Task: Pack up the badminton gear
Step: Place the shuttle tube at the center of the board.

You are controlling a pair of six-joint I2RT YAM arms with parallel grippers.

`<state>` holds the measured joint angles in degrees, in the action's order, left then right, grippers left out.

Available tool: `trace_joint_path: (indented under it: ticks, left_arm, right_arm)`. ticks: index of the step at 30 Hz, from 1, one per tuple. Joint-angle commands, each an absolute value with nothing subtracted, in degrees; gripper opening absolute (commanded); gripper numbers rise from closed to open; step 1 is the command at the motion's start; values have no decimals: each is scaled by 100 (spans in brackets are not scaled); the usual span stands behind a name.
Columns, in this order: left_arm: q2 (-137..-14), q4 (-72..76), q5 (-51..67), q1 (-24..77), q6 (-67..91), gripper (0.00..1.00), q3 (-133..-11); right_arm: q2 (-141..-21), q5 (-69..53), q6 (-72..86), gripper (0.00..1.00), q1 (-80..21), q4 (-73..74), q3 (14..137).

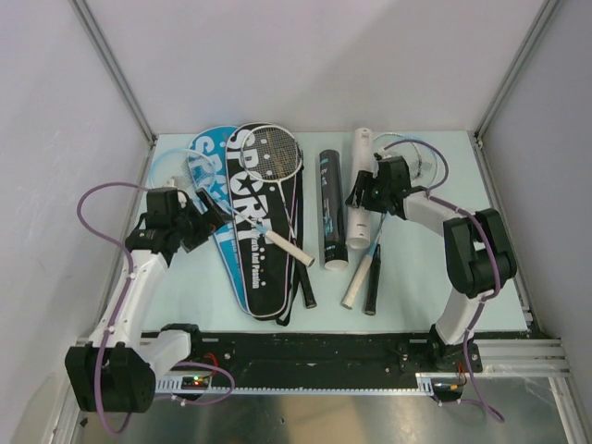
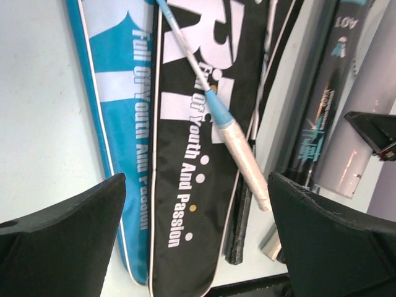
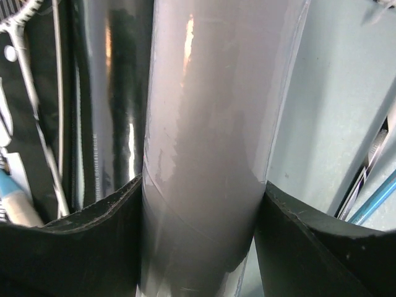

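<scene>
One white tube point(image 3: 207, 124) pinched in right claw point(image 3: 200, 201), left claw point(image 2: 197, 185) spread above black cover point(image 2: 179, 250)

Two racket covers point(image 1: 246, 250), one black tube point(image 1: 331, 203), one white tube point(image 1: 362, 148); four racket handles point(image 1: 291, 248)

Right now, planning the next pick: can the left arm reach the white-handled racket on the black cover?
Probably yes: the open left end effector hangs near the racket, its handle uncovered.
</scene>
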<state>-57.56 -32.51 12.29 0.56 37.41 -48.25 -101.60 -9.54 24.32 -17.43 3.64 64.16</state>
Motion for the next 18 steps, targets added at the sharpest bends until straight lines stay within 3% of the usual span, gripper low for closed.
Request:
trace_joint_path:
  ticks: [1,10,18]
  left_arm:
    - [-6016,-3480,1375,18,3358,100,-5069]
    - [-6140,-3590,1514,18,3165,99,-5207]
    - [-6424,-3580,1644,18,3273,92,-5350]
  right_arm:
    - [-10450,-1167,1983,60,-1731,493,6872]
    - [-10694,-1346,1773,76,-1788,919,7102]
    - [-10185,-1231,1917,90,-1783,1492,7116]
